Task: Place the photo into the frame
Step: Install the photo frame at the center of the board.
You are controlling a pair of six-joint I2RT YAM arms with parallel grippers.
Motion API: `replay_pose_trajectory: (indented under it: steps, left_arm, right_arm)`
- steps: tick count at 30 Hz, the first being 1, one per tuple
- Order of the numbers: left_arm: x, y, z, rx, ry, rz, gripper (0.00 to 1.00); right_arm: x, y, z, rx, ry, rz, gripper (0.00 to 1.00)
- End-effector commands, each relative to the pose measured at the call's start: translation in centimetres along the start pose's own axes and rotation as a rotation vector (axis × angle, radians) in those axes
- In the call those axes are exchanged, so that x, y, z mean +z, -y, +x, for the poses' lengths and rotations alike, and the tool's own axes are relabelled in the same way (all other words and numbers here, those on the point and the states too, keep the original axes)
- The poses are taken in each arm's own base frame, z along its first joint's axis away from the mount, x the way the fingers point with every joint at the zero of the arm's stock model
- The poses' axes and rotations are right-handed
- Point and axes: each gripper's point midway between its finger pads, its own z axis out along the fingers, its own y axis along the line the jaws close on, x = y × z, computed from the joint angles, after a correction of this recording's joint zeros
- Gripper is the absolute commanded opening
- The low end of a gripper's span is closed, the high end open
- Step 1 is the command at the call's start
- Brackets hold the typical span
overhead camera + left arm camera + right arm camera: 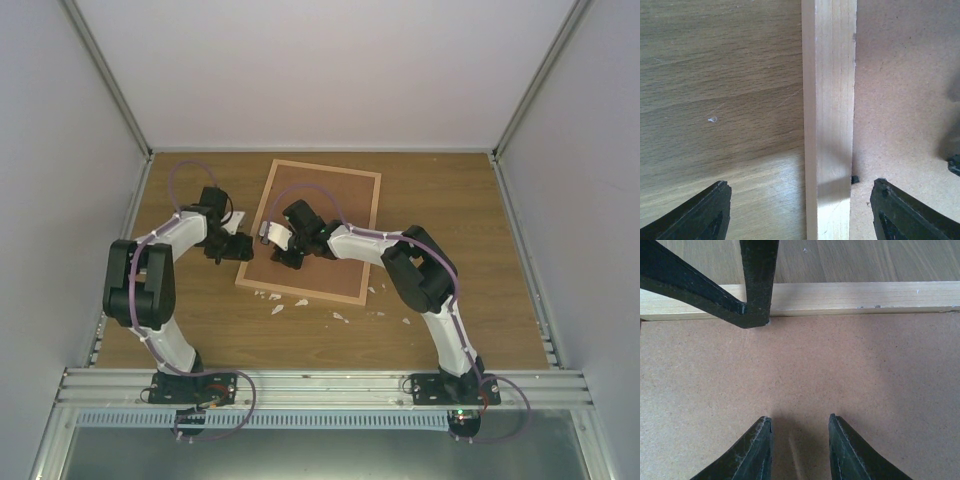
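Left gripper (pixel 801 192) jaws stand wide, straddling one rail of the light natural-wood rectangular frame (pixel 829 100), which lies flat on the brown wooden table (pixel 715 75). Right gripper (pixel 800 420) jaws stand narrow and empty above the plain brown backing board (pixel 850 365).

Wood-grain table (pixel 480 250), plain brown backing board (pixel 340 280), small white scraps (pixel 277 309) just beside its near edge

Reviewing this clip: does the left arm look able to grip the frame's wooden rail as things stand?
Probably yes. The left tool stands open astride the frame rail, one finger over the table, the other over the brown backing board, with nothing between them and the wood.
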Motion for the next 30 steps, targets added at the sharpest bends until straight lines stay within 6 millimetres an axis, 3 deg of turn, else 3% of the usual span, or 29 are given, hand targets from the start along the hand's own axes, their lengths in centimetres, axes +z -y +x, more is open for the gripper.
replay_pose_trajectory:
  steps: [1,12,30]
  left_arm:
    - [-1.3,0.4,-1.9,0.015,0.076,0.002,0.77]
    - [1.0,-1.2,-0.3,0.001,0.001,-0.065,0.77]
    - [4.2,-2.0,3.1,0.110,-0.137,-0.225,0.72]
  right_arm:
    - [2.1,-0.3,9.0,0.056,-0.256,0.009,0.32]
    - [2.2,-0.3,9.2,0.055,-0.259,0.011,0.32]
    - [2.1,-0.3,9.3,0.052,-0.263,0.013,0.32]
